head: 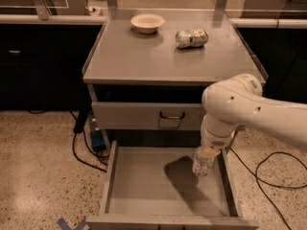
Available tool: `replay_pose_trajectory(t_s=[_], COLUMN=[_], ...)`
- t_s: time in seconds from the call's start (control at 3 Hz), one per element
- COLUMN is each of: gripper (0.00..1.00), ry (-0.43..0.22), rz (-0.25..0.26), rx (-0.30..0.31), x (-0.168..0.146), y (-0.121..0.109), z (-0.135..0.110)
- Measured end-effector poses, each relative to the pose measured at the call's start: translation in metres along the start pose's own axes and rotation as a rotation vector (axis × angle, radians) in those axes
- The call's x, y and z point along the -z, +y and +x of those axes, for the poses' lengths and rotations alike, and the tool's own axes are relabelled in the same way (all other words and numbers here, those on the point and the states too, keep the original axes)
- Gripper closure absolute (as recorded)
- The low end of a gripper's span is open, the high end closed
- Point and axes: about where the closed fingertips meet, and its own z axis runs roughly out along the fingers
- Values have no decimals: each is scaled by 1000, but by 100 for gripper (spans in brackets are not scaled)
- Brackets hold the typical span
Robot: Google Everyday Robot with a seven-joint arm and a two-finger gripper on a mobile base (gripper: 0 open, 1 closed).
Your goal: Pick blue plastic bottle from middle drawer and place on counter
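The blue plastic bottle (pixel 202 166), clear with a pale label, hangs upright over the right side of the open middle drawer (pixel 144 186), its shadow on the drawer floor to its left. My gripper (pixel 207 153) reaches down from the white arm at the right and is shut on the bottle's top, which it hides. The grey counter (pixel 144 56) lies above and behind the drawers.
A cream bowl (pixel 147 22) and a silver-and-green can (pixel 191 38) lying on its side sit at the back of the counter. The closed upper drawer front (pixel 139 115) has a black handle. Cables (pixel 79 147) and a blue box (pixel 98 139) lie on the floor at the left; another cable (pixel 273 176) lies at the right.
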Motion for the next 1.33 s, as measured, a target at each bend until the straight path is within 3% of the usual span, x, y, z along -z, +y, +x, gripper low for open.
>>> replay_pose_trajectory(t_s=[0.67, 1.0, 1.33], gripper=[100, 100, 100], ry=[38, 19, 7], rz=[75, 55, 41], rx=[18, 11, -32], x=[118, 160, 234], y=[-18, -25, -52], z=[-15, -20, -29])
